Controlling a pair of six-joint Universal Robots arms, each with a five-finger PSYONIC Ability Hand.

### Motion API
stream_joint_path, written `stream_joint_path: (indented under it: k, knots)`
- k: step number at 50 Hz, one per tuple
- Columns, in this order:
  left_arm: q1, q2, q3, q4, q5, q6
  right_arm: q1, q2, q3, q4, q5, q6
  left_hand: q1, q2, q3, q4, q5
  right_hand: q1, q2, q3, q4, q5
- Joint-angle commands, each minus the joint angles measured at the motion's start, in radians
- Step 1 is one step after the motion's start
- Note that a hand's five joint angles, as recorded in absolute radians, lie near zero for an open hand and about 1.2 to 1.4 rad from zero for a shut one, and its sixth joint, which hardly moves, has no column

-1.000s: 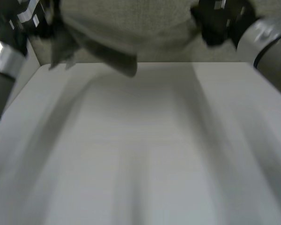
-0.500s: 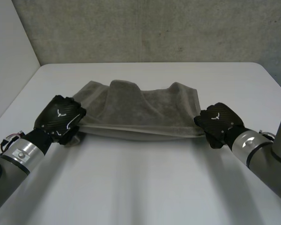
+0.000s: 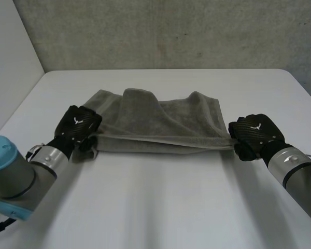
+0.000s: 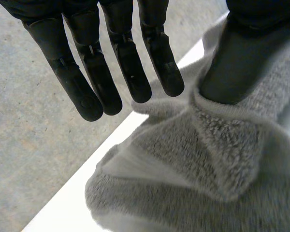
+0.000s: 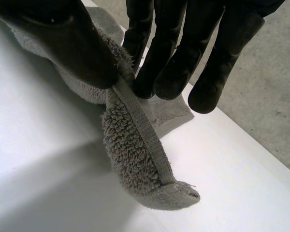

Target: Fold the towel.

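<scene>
Soft, even light falls from above, and no shadow has a hard edge. The white tabletop (image 3: 160, 207) is the brightest surface in the head view, shading to pale grey toward its near side, with no glare. The grey towel (image 3: 155, 122) is evenly lit on top, and a thin dark line of shadow runs under its near edge. The grey backdrop (image 3: 171, 31) beyond the tabletop is dimmer and mottled. The left robot hand (image 3: 75, 125) and the right robot hand (image 3: 256, 135) are nearly black, with a faint sheen on their backs. In the right wrist view the towel's raised corner drops a broad, soft grey shadow onto the tabletop beneath it.
</scene>
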Motion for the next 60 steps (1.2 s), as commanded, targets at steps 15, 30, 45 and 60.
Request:
stream_joint_path:
  k: [15,30,45,60]
  knots:
    - [-0.092,-0.066,0.083,-0.02,-0.087,-0.157,-0.086,0.0,-0.011,-0.064,0.048,0.175,-0.388,-0.388,-0.39,-0.388,-0.393,0.101,0.055,0.053,0.054,0.061]
    - [-0.09,-0.082,0.092,-0.015,-0.326,0.068,-0.092,-0.003,-0.01,-0.061,0.08,0.203,-0.379,-0.379,-0.381,-0.38,-0.384,0.101,0.055,0.053,0.054,0.061]
    - [-0.126,0.0,0.028,-0.095,-0.304,0.068,-0.086,-0.005,0.007,-0.063,0.068,0.203,0.152,0.152,0.15,0.152,0.147,0.101,0.055,0.053,0.054,0.061]
    - [-0.119,-0.049,0.06,-0.256,-0.244,0.071,-0.088,-0.005,0.006,-0.063,0.066,0.203,-0.608,-0.608,-0.609,-0.608,-0.612,0.101,0.055,0.053,0.054,0.061]
